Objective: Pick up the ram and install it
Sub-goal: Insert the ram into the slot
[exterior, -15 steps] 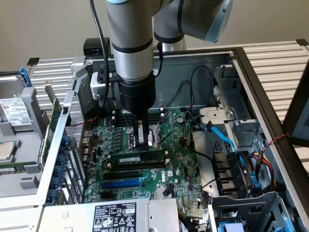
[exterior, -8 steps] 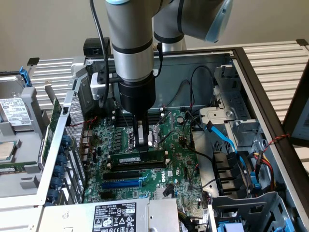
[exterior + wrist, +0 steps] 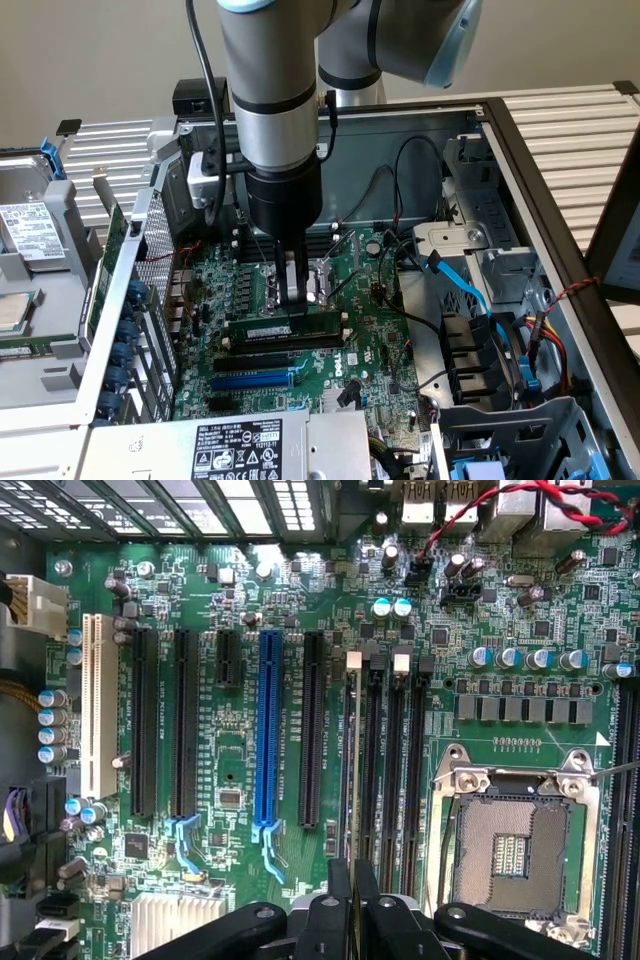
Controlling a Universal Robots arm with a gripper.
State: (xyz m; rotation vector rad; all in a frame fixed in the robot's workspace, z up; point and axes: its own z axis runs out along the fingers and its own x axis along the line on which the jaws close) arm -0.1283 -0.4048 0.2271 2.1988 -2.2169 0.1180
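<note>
Ext view: gripper (image 3: 296,303) blocks part of your CPU socket (image 3: 326,272). Ram (image 3: 262,327), just beside socket: label txt too small to read, mid top edge hidden by fingers (image 3: 291,280). Can't tell if fully seated. Wrist view: ram's end lost btw fingers.

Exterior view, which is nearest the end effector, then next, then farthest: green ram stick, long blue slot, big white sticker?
1. ram stick, right at the end effector tips.
2. blue expansion slot, lower on the board.
3. white sticker, bottom edge.
</note>
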